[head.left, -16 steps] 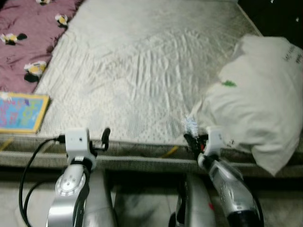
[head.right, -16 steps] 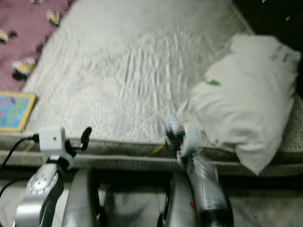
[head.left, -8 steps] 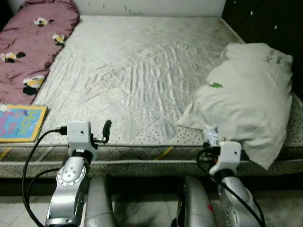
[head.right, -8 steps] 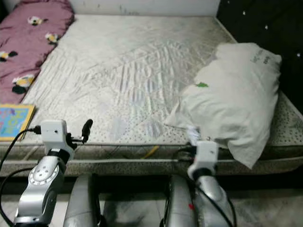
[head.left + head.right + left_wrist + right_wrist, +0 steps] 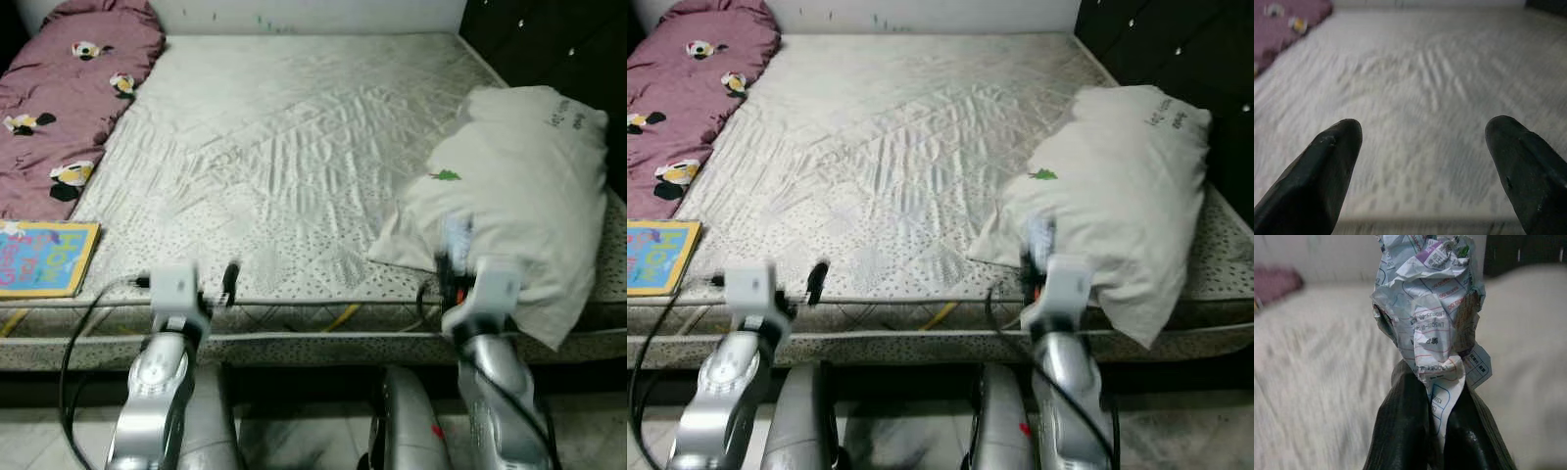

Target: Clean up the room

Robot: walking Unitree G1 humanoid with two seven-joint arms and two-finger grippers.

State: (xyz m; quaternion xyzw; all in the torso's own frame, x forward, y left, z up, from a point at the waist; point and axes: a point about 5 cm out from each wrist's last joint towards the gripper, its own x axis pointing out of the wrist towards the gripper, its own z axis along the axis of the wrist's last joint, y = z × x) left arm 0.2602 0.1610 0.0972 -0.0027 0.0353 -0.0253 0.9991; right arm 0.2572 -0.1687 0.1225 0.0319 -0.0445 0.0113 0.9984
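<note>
One crumpled paper [image 5: 1432,303] sat clamped in the right end effector [image 5: 1436,396], raised at the bed's [image 5: 294,147] near edge beside the pillow [image 5: 519,186]. The left end effector [image 5: 1425,156] hovered with fingers apart at the same edge. The pick-up looked done; the next move probably called for carrying the paper to a bin.
</note>
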